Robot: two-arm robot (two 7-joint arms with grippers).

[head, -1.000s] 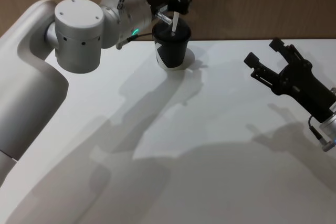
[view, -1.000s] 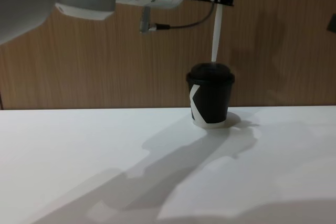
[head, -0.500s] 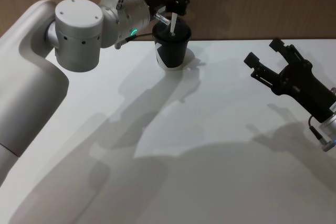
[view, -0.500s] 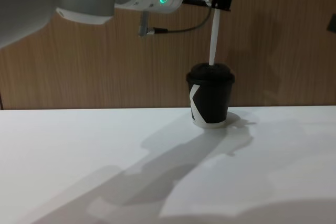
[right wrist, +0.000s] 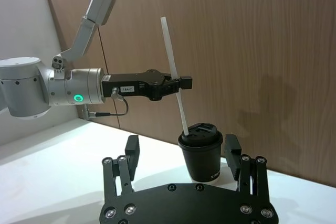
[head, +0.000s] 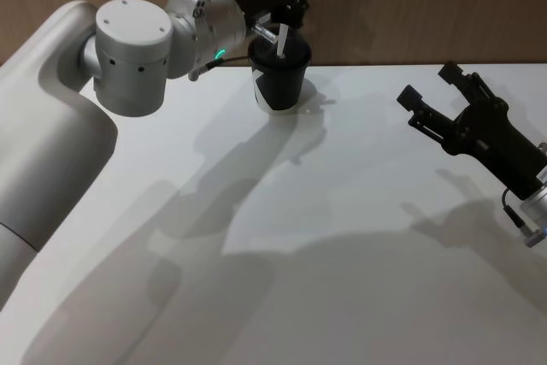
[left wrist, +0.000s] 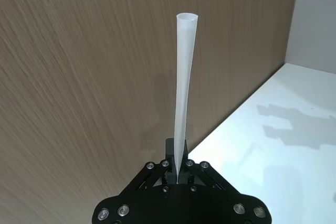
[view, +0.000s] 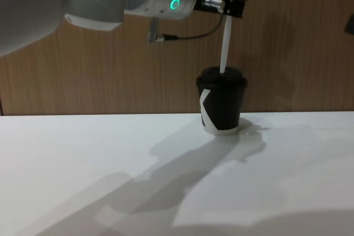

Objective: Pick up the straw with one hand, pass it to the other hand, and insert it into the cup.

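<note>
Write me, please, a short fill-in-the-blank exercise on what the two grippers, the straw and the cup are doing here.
1. The gripper holding the straw belongs to the robot's ____ arm.
2. The straw's lower tip meets the cup at its black domed ____.
3. The right gripper, empty and off to the side, is ____.

Missing words: left; lid; open.

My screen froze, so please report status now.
Left gripper shut on thin white straw, lower tip at domed lid of small black paper cup. Right gripper open, idle at right.
</note>
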